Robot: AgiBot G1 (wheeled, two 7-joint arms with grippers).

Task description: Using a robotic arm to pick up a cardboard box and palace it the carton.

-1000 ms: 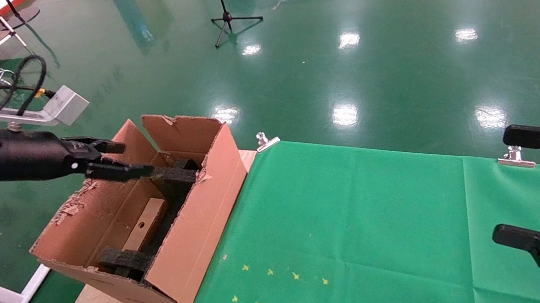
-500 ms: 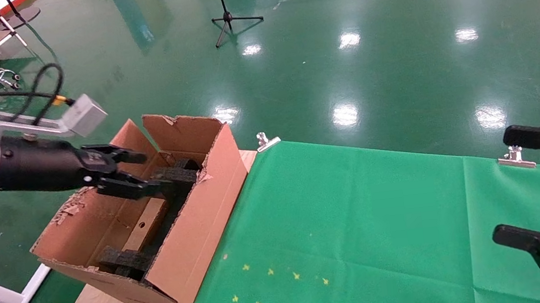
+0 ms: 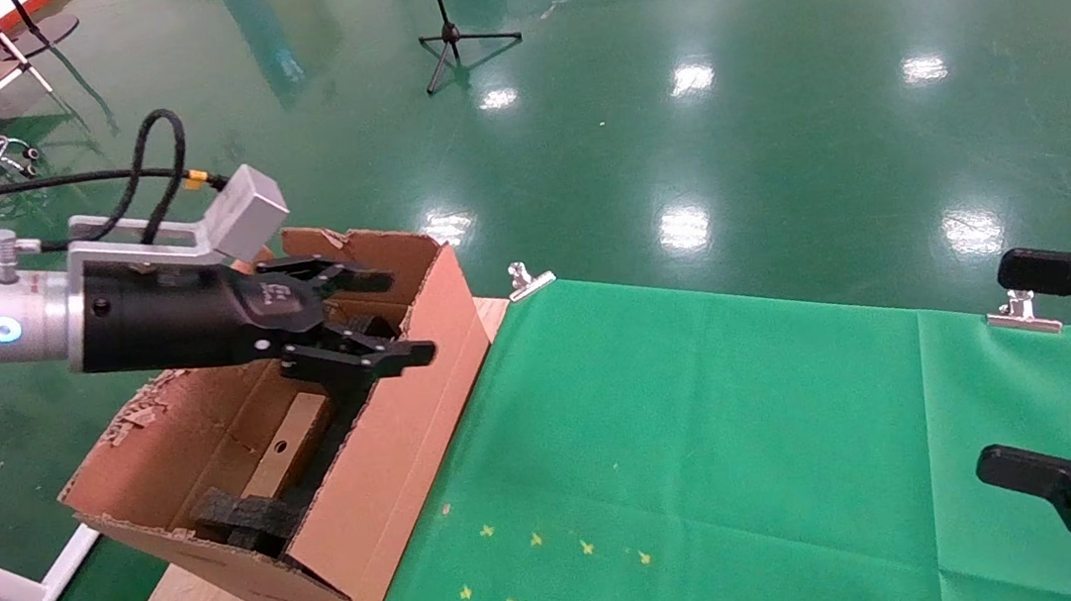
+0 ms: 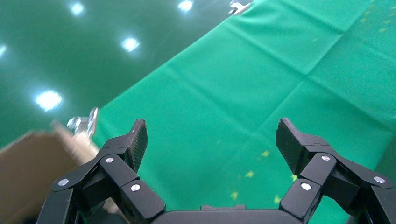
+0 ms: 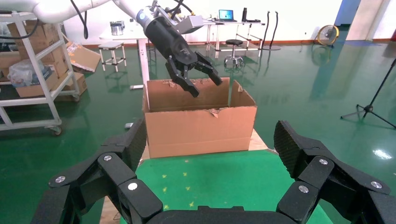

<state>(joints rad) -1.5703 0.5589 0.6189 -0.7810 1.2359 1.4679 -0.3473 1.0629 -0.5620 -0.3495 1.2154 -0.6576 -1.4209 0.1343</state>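
The white-sleeved robotic arm's left gripper point(image 3: 382, 319) hung wide and empty above the large ragged-flapped brown carton point(image 3: 394, 465), clear of its rim. The small taped brown cardboard box point(image 3: 288, 444) lay inside. The black right gripper point(image 3: 1051, 371), spread wide, waited well apart from the carton.

Left gripper point(image 4: 210, 140) w/ fingers point(image 4: 136, 140) spread wide, nothing btwn them. Beyond the gripper: green cloth point(image 4: 243, 88), creased, w/ small yellow marks point(image 4: 250, 174) near the fingers. Carton point(image 4: 32, 163) edge, brown & ragged, just beside one finger. Metal clip point(image 4: 84, 123) at the cloth's corner next to the carton. Shiny green floor point(image 4: 70, 42) past the cloth, w/ light spots.
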